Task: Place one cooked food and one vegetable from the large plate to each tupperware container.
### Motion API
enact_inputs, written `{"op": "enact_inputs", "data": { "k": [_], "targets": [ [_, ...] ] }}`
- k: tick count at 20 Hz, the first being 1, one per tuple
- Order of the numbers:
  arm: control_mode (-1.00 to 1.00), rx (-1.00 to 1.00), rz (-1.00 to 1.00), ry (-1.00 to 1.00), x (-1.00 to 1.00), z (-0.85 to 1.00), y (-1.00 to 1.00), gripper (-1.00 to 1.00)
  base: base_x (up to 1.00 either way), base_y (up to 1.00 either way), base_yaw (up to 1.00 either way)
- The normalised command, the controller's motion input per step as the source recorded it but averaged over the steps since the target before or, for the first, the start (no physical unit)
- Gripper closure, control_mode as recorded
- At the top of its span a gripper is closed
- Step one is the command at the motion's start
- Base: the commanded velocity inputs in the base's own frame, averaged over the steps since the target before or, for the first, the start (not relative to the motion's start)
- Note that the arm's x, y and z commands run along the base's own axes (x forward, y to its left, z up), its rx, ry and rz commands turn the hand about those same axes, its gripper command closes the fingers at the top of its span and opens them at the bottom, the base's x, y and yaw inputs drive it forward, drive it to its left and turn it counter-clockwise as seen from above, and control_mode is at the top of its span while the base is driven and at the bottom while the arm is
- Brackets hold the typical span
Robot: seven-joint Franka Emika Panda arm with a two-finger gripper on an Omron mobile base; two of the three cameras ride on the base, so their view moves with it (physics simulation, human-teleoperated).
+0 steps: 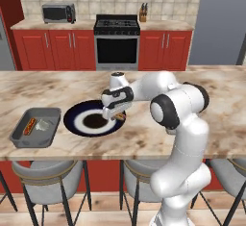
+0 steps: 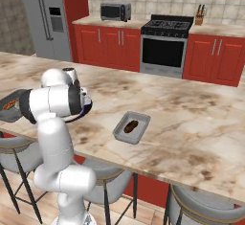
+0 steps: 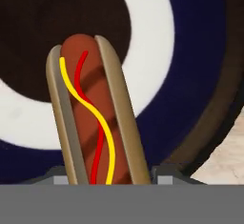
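The large plate [image 1: 77, 119], with a navy rim, white ring and brown centre, lies on the island counter. My gripper [image 1: 116, 115] reaches down over its right side. In the hand view a hot dog [image 3: 97, 118] with red and yellow sauce lines stands between my fingertips [image 3: 56, 178], and the gripper [image 3: 110, 179] is shut on its bun sides over the plate [image 3: 190, 51]. One grey tupperware container [image 1: 19, 132] sits left of the plate and holds another hot dog [image 1: 30, 125] and a pale item [image 1: 43, 124]. The second tupperware container [image 2: 125, 135] lies to the right with a brown food [image 2: 131, 126] in it.
Grey stools [image 1: 45, 174] stand under the island's near edge. Behind the island are red cabinets, a stove [image 1: 117, 42], a microwave [image 1: 58, 13] and a knife block [image 1: 142, 13]. A grey fridge [image 2: 45, 18] stands at the far left.
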Motion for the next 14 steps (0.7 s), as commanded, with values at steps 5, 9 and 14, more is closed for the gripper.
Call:
{"op": "enact_inputs", "data": {
  "k": [5, 9, 14],
  "targets": [
    [-1.0, 0.0, -0.27, 0.0, -0.46, 0.45, -0.96, 1.0, 0.0, 0.0, 0.0],
    [-1.0, 0.0, -0.47, 0.03, -0.14, 0.11, -1.0, 1.0, 0.0, 0.0, 0.0],
    [-1.0, 0.0, -0.51, 0.07, 0.05, 0.06, -0.89, 1.0, 0.0, 0.0, 0.0]
  ]
}}
